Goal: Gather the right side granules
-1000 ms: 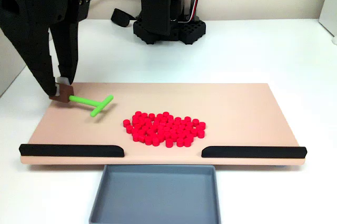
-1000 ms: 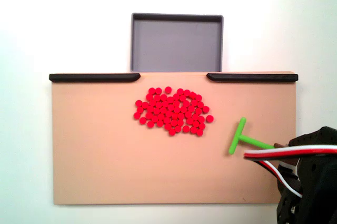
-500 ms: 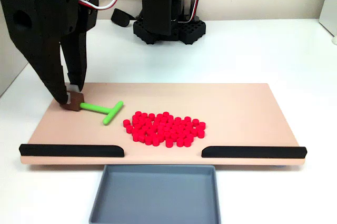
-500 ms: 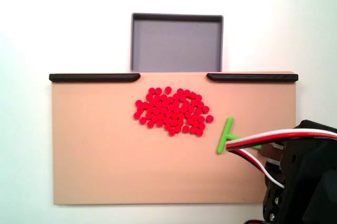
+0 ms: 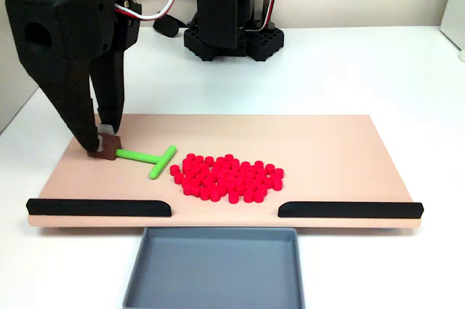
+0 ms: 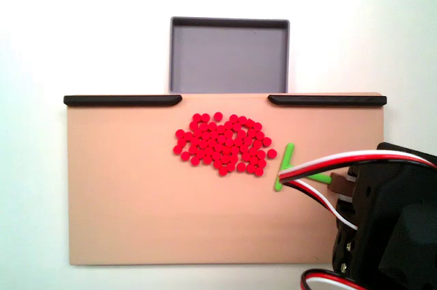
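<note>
Gripper (image 5: pixel 105 145), black, with its two fingers drawn together on a small brown block at the stem end of the green T-shaped pusher (image 5: pixel 149 157); the tips sit at the surface of the tan board (image 5: pixel 327 142), near its left edge in the front fixed view. The pusher lies flat, stem running toward the gripper and crossbar facing the granules (image 5: pixel 227 177), close to the pile's left margin; contact between crossbar and pellets cannot be told. In the top-down fixed view the crossbar (image 6: pixel 285 165) stands just right of the granules (image 6: pixel 223 144), with white, red and black cables crossing its stem. The arm reaches from its black base (image 5: pixel 231 36) at the back of the white counter (image 5: pixel 363 69), the wrist raised and the fingers pointing steeply down. The red granules form one compact cluster at the board's centre, before the gap between two black rails (image 5: pixel 99 207) (image 5: pixel 350 209). A grey tray (image 5: pixel 215 267) sits below that gap.
</note>
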`<state>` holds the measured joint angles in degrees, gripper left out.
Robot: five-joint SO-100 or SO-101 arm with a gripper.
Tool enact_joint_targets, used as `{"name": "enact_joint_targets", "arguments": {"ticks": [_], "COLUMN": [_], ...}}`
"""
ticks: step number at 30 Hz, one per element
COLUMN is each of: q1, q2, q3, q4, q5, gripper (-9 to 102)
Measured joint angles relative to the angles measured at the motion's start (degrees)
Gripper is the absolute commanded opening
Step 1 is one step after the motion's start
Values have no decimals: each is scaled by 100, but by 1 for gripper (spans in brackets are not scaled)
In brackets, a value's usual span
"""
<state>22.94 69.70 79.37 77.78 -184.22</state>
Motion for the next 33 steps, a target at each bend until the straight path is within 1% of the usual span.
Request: {"name": "enact_joint_targets", "arguments": {"ticks": [33], "q1": [-176], "q2": [-141], "q3": [-176], "q4": [9], "q5": [0], "gripper": [0]}}
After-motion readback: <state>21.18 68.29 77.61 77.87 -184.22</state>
